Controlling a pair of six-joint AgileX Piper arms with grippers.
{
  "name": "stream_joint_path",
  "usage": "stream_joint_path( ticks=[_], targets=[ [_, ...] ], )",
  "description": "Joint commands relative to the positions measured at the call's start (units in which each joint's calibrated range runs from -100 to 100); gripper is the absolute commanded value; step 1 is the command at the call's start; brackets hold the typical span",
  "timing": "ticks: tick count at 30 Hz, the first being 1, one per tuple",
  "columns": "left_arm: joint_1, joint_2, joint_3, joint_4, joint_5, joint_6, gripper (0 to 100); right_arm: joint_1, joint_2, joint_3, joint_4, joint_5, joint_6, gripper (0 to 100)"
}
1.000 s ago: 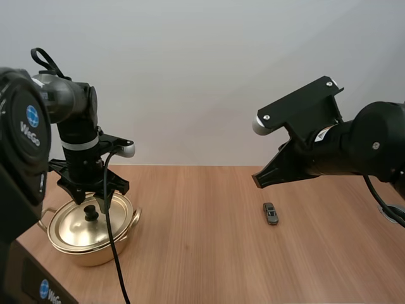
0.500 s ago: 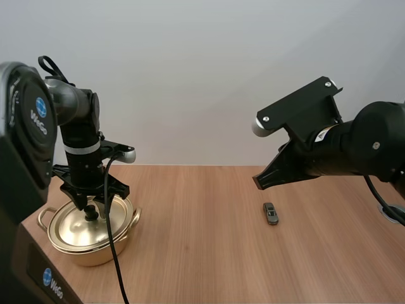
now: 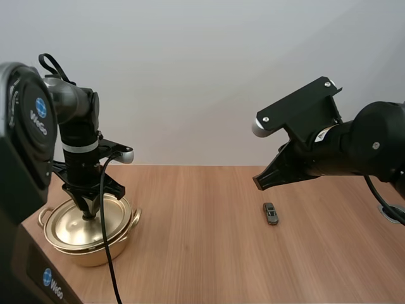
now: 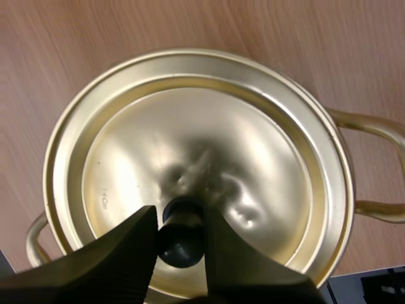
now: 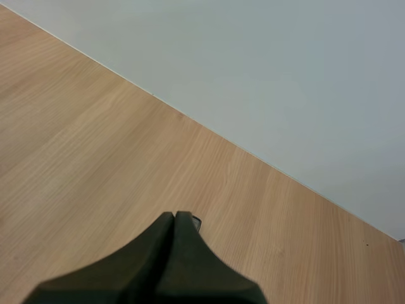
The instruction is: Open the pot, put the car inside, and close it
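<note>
the left gripper stands over the gold pot at the lower left of the high view. its two black fingers are closed in against the black knob at the middle of the lid, one to each side and both seemingly touching it. the grip sits there because the knob is the lid's only handle, and the lid, just lifting off the rim, has to come off before anything goes in. the left arm drops almost straight down, wrist vertical over the pot's middle, a pose that suits a straight upward lift.

the toy car, small and dark grey, lies on the bare wooden table at centre right of the high view, well apart from the pot. the right gripper hangs above it and a little to the left, fingers pressed together into one dark wedge and holding nothing. from the right wrist, the car's edge peeks out just past the fingertips. that arm reaches in from the right edge, slanting down toward the table, likely placed near the car for the pick-up once the pot is open.
</note>
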Motion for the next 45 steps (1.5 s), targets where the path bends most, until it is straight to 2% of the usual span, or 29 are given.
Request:
stream_joint_path(
  ticks=[1,3,7,8,10,13,14,18,25,32,42,45],
  targets=[
    [-0.02,-1.6,-1.5,-2.5,0.0,0.4,0,0.0,0.0,0.0,0.0,-0.5,1.6,0],
    [-0.02,-4.1,-4.1,-6.4,0.0,1.1,0,0.0,0.7,0.0,-0.1,-0.7,3.4,0],
    [-0.02,-11.6,-9.3,-16.1,0.0,1.6,0,0.0,5.0,0.0,-5.1,-0.5,11.0,0],
    [-0.02,-13.3,-10.1,-18.3,-0.3,1.7,0,0.0,6.3,0.0,-6.7,-0.5,12.5,8],
    [-0.02,-17.9,-11.8,-21.9,-4.3,2.1,0,0.0,9.6,0.0,-9.1,-1.6,15.6,35],
    [-0.02,-24.7,-13.5,-24.8,-9.6,2.5,0,0.0,15.0,0.0,-12.8,-6.0,19.8,94],
    [-0.02,-26.7,-14.0,-25.2,-11.5,2.5,0,0.0,16.5,0.0,-13.7,-7.5,21.1,100],
    [-0.02,-33.1,-15.4,-25.5,-15.9,2.5,0,0.0,24.1,-0.3,-13.6,-11.2,21.4,100],
    [-0.02,-40.2,-18.1,-25.2,-16.0,3.5,0,0.0,32.7,-0.5,-13.8,-17.2,21.7,100],
    [-0.02,-41.7,-18.1,-24.9,-14.6,3.5,0,0.0,34.4,-0.5,-17.2,-20.3,21.7,100],
    [-0.02,-41.7,-18.1,-24.9,-14.7,3.6,0,0.0,34.7,-0.5,-17.2,-22.5,20.5,100],
    [-0.02,-41.7,-18.1,-24.9,-15.0,4.5,0,0.0,34.7,-0.5,-17.1,-24.3,20.6,77]
  ],
)
